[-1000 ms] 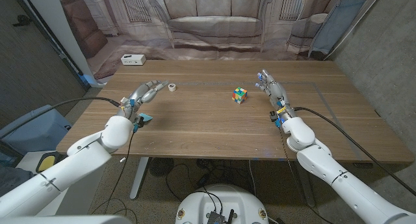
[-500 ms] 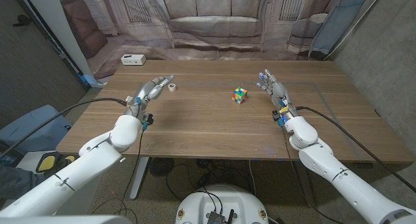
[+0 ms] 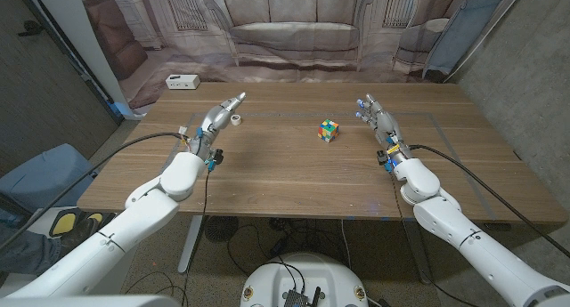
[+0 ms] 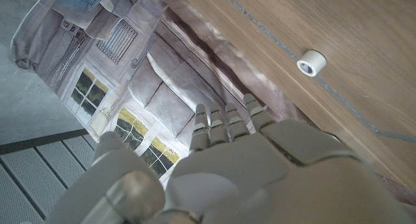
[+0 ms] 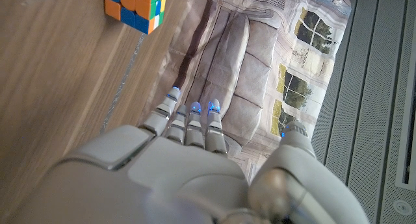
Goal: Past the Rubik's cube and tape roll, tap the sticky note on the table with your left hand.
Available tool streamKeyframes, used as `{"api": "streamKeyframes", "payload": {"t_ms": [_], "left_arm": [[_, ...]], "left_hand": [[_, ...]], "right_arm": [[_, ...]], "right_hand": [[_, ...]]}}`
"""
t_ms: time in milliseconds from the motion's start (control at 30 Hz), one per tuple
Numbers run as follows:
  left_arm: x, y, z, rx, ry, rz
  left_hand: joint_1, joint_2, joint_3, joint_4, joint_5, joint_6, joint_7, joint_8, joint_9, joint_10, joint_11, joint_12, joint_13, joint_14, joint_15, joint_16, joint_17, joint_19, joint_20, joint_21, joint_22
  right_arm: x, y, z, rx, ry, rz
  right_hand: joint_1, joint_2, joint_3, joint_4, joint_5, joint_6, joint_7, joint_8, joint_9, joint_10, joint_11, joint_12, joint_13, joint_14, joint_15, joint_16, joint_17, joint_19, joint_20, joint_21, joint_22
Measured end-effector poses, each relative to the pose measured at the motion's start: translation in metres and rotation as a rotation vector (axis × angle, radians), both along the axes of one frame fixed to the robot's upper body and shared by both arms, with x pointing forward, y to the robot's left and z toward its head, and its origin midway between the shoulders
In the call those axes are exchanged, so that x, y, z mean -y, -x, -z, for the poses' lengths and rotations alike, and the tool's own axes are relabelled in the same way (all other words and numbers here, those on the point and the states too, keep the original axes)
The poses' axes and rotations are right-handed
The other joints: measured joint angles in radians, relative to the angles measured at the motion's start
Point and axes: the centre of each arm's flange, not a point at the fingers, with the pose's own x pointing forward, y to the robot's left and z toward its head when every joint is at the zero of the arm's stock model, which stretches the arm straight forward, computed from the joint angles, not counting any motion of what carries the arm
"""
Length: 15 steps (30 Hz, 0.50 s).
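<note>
My left hand [image 3: 216,120] is raised over the table's left part, fingers straight and together, holding nothing; its fingertips reach just beyond the small white tape roll [image 3: 236,120]. In the left wrist view that hand [image 4: 247,159] points toward the backdrop with the tape roll [image 4: 311,62] off to its side on the wood. The Rubik's cube [image 3: 330,130] sits mid-table; the right wrist view shows the cube [image 5: 135,6] too. My right hand [image 3: 378,122] stands open at the right, fingers extended, right of the cube. I see no sticky note on the table.
A white box [image 3: 182,81] lies at the table's far left corner. A printed sofa backdrop [image 3: 294,31] hangs behind the far edge of the wooden table [image 3: 294,178]. Cables trail from both wrists.
My left hand has moved forward and to the right, toward the far edge and alongside the tape roll. The right hand has shifted only slightly.
</note>
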Motion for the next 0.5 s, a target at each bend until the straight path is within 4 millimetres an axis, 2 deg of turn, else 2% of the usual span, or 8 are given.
{"api": "streamKeyframes", "payload": {"t_ms": [67, 133, 233, 300, 333, 367, 500], "left_arm": [[0.002, -0.003, -0.002, 0.003, 0.011, 0.023], [0.004, -0.001, -0.003, 0.007, 0.014, 0.044], [0.007, -0.005, -0.004, 0.007, 0.023, 0.070], [0.009, -0.004, -0.005, 0.009, 0.025, 0.095], [0.010, -0.013, -0.005, 0.002, 0.035, 0.095], [0.011, -0.013, -0.005, 0.001, 0.036, 0.102], [0.014, -0.018, -0.006, -0.002, 0.047, 0.131]], "left_hand": [[0.000, 0.000, 0.000, 0.000, 0.000, -0.001, 0.001, 0.000, 0.000, 0.000, 0.000, 0.000, 0.000, 0.000, 0.000, 0.000, -0.004, 0.013, -0.016, 0.000, -0.002], [0.000, 0.000, 0.000, 0.000, 0.000, -0.006, 0.006, -0.004, 0.000, 0.000, 0.000, 0.000, 0.000, 0.000, 0.000, 0.000, -0.005, 0.019, -0.022, 0.000, -0.002], [0.000, 0.000, -0.004, -0.004, 0.000, -0.010, 0.010, -0.004, -0.001, -0.003, 0.003, -0.005, 0.000, 0.000, 0.000, 0.000, -0.005, 0.014, -0.027, 0.000, -0.002], [0.000, 0.000, -0.004, -0.004, 0.000, -0.013, 0.013, -0.008, -0.005, -0.006, 0.006, -0.008, 0.000, -0.008, 0.008, -0.004, -0.005, -0.001, -0.021, 0.000, -0.002], [0.000, 0.000, -0.004, -0.004, 0.000, -0.018, 0.008, -0.008, -0.005, -0.010, 0.010, -0.008, 0.000, -0.008, 0.008, -0.004, -0.005, -0.005, -0.017, -0.001, -0.002], [0.002, -0.002, -0.004, -0.004, 0.000, -0.022, 0.011, -0.008, -0.005, -0.011, 0.011, -0.013, 0.000, -0.010, 0.010, -0.004, -0.005, -0.006, -0.015, -0.006, -0.002], [0.005, -0.005, -0.004, -0.004, 0.000, -0.032, 0.020, -0.008, -0.005, -0.016, 0.005, -0.014, 0.000, -0.020, 0.012, -0.008, -0.005, -0.013, -0.022, -0.006, -0.002]], "right_arm": [[0.001, 0.001, 0.000, 0.001, 0.006, 0.007], [0.003, 0.002, 0.000, 0.003, 0.010, 0.008], [0.005, 0.004, 0.000, 0.002, 0.022, 0.019], [0.006, 0.006, -0.001, 0.005, 0.027, 0.019], [0.007, 0.005, 0.001, -0.002, 0.036, 0.042], [0.007, 0.005, 0.001, -0.002, 0.038, 0.044], [0.010, 0.007, 0.002, -0.002, 0.047, 0.054]], "right_hand": [[0.000, 0.000, 0.000, 0.000, 0.000, -0.019, 0.002, -0.008, 0.000, 0.000, 0.000, 0.000, 0.000, -0.008, 0.000, 0.000, 0.000, -0.004, -0.004, 0.000, 0.000], [0.000, 0.000, 0.000, 0.000, 0.000, -0.028, 0.008, -0.012, 0.000, -0.005, -0.005, -0.004, 0.000, -0.009, -0.002, 0.000, 0.000, -0.017, -0.006, -0.004, 0.000], [-0.001, 0.000, -0.002, 0.002, 0.000, -0.033, 0.002, -0.012, 0.000, -0.008, -0.008, -0.005, 0.000, -0.015, -0.007, -0.001, 0.000, -0.026, -0.011, -0.004, 0.000], [-0.002, -0.002, -0.007, 0.001, 0.000, -0.039, 0.005, -0.016, 0.000, -0.017, -0.008, -0.008, 0.000, -0.020, -0.009, -0.007, 0.000, -0.034, -0.016, -0.004, 0.000], [-0.005, -0.005, -0.007, 0.001, 0.000, -0.044, 0.002, -0.017, 0.000, -0.024, -0.008, -0.008, 0.000, -0.026, -0.010, -0.007, 0.000, -0.034, -0.016, -0.004, 0.000], [-0.005, -0.005, -0.007, 0.001, 0.000, -0.048, -0.002, -0.020, 0.000, -0.030, -0.010, -0.010, 0.000, -0.027, -0.009, -0.007, 0.000, -0.034, -0.016, -0.004, 0.000], [-0.005, -0.005, -0.007, 0.001, 0.000, -0.082, -0.003, -0.027, 0.000, -0.043, -0.014, -0.012, 0.000, -0.032, -0.014, -0.007, -0.001, -0.034, -0.017, -0.004, 0.000]]}}
